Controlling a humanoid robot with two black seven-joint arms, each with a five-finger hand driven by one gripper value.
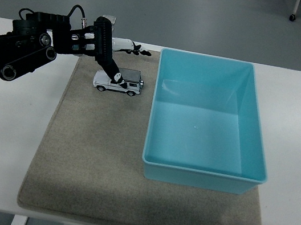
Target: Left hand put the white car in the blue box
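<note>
While car sits on mat: box [200,161] empty.
Left hand [110,59]: fingers spread over car [118,82], upper left; grip unconfirmed.
Left: lift, drop.

Left arm enters from the left edge of the frame and extends rightward across the upper left. Left hand [115,55] sits at the upper centre-left, palm turned down, one dark finger [110,69] angled downward and to the right, the remaining fingers extended toward the right. Right arm not visible.
</note>
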